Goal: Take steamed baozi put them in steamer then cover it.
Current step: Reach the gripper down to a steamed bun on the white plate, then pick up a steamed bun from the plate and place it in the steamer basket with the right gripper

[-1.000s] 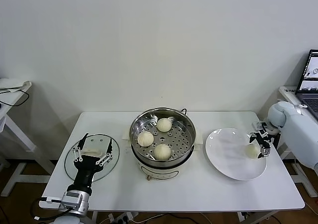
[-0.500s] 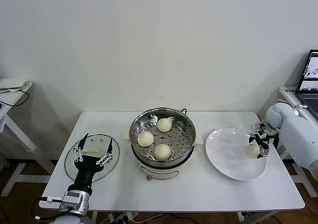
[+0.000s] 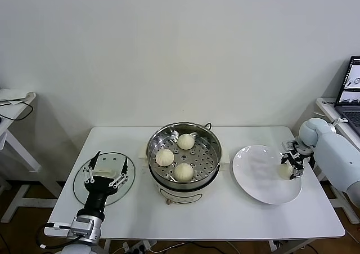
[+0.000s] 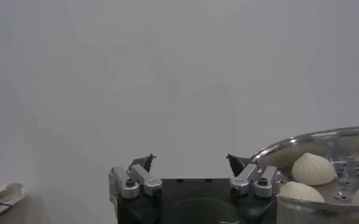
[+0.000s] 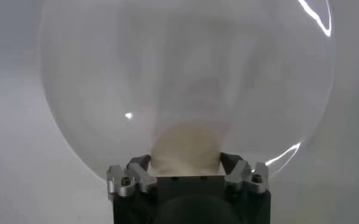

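Note:
The steamer (image 3: 184,129) stands mid-table with three steamed baozi (image 3: 165,157) on its perforated tray. A further baozi (image 3: 285,171) lies at the right edge of the white plate (image 3: 256,175). My right gripper (image 3: 292,165) is down at that bun, and in the right wrist view its fingers (image 5: 139,163) are on both sides of the baozi (image 5: 185,146), not yet gripping it, which rests on the plate (image 5: 185,61). My left gripper (image 3: 104,172) hovers open over the glass lid (image 3: 81,189), nothing between its fingertips (image 4: 144,161). The left wrist view shows the steamer (image 4: 325,137) with buns (image 4: 313,168) inside it.
The glass lid lies flat on the table's left side. A side table (image 3: 14,105) stands far left and a laptop (image 3: 350,90) on a stand far right. The white table's front edge (image 3: 197,234) runs just below the steamer.
The right gripper's fingers have just begun to close from wide open around the baozi on the plate. The left arm has not moved.

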Controlling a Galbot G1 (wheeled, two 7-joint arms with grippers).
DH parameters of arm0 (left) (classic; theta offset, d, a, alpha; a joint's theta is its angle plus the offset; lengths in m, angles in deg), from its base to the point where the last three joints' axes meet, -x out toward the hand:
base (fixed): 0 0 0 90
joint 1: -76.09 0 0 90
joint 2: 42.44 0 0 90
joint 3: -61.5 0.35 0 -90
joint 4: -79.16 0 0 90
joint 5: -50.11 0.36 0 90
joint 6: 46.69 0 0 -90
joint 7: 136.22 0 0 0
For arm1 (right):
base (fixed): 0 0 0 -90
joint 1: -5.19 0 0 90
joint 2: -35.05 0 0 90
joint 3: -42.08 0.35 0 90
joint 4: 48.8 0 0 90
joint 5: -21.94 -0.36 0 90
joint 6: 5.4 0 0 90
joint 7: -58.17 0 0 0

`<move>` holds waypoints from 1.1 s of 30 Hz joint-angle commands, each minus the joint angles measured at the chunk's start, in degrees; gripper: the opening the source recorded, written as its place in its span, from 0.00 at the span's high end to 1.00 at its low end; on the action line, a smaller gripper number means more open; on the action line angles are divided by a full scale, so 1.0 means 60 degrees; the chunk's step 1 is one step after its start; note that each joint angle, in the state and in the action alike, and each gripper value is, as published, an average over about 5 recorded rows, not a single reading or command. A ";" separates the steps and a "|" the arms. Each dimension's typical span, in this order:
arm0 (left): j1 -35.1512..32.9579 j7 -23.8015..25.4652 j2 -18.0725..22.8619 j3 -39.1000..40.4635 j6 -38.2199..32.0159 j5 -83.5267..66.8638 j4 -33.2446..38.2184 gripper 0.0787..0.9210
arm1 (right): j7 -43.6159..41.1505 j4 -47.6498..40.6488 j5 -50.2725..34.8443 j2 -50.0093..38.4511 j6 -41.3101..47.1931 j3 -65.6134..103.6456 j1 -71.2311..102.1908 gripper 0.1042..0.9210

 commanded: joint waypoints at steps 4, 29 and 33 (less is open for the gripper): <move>0.0007 0.0005 0.0001 0.0028 0.0015 0.0003 -0.0004 0.12 | -0.0003 0.0087 0.0021 -0.0003 0.0014 0.0025 0.0039 0.25; 0.0053 -0.0008 0.0022 0.0076 0.0026 0.0027 0.0077 0.12 | 0.0130 0.6223 -0.7400 -0.3357 0.4461 -0.6937 -0.5333 0.26; 0.0080 -0.0002 -0.0008 0.0108 0.0007 0.0017 0.0067 0.12 | 0.0536 0.7231 -0.8441 -0.3240 0.5285 -0.8365 -0.6855 0.26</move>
